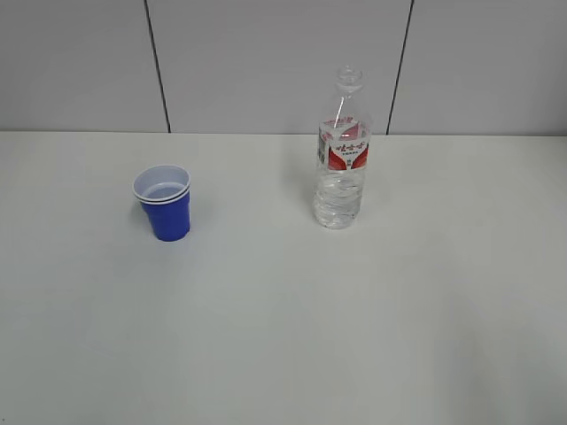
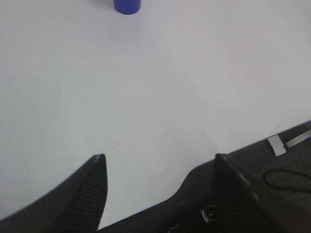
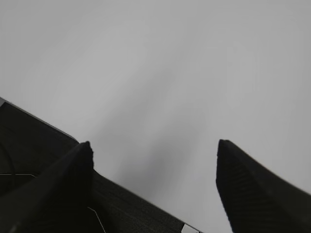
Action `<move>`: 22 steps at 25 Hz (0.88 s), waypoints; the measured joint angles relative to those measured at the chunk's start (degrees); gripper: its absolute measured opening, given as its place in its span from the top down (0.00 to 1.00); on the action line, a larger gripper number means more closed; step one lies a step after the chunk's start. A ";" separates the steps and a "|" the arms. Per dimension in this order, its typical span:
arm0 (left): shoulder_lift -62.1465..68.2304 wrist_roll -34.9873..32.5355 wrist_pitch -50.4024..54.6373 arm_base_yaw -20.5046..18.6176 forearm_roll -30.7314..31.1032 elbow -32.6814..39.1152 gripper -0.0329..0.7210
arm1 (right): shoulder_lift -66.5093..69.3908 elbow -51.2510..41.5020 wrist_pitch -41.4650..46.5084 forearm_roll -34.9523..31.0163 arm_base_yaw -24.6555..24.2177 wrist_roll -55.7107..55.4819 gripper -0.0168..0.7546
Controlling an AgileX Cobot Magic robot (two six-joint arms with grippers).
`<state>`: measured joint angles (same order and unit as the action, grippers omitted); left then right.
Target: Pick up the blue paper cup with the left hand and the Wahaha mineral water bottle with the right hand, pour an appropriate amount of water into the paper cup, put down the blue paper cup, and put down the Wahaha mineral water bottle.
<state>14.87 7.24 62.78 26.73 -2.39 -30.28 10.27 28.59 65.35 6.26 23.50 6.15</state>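
Note:
The blue paper cup (image 1: 164,203) stands upright on the white table, left of centre, with a doubled white rim. In the left wrist view only the cup's blue base (image 2: 127,6) shows at the top edge, far ahead of my left gripper (image 2: 159,158), which is open over bare table with nothing between its fingers. The Wahaha mineral water bottle (image 1: 341,155) stands upright right of centre, clear with a red and white label. It is out of the right wrist view, where my right gripper (image 3: 154,143) is open over bare table. Neither arm shows in the exterior view.
The white table (image 1: 283,336) runs to a grey panelled wall (image 1: 275,62) behind the cup and bottle. A dark edge of the robot's base (image 2: 286,165) shows at the lower right of the left wrist view.

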 joint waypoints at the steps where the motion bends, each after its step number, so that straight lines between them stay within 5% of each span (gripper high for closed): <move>1: 0.00 0.00 0.00 0.00 0.00 0.00 0.28 | 0.00 0.00 0.00 0.00 0.00 0.04 0.22; 15: 0.00 0.00 0.00 -0.36 0.00 0.00 0.30 | -0.16 0.00 0.00 0.00 -0.28 0.14 0.22; 22: -0.92 -0.04 -0.03 -14.15 0.00 0.00 0.30 | -0.76 0.00 0.00 0.10 -12.31 0.14 0.22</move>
<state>13.96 7.20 62.74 12.58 -2.39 -30.28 9.51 28.59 65.35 6.36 11.20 6.29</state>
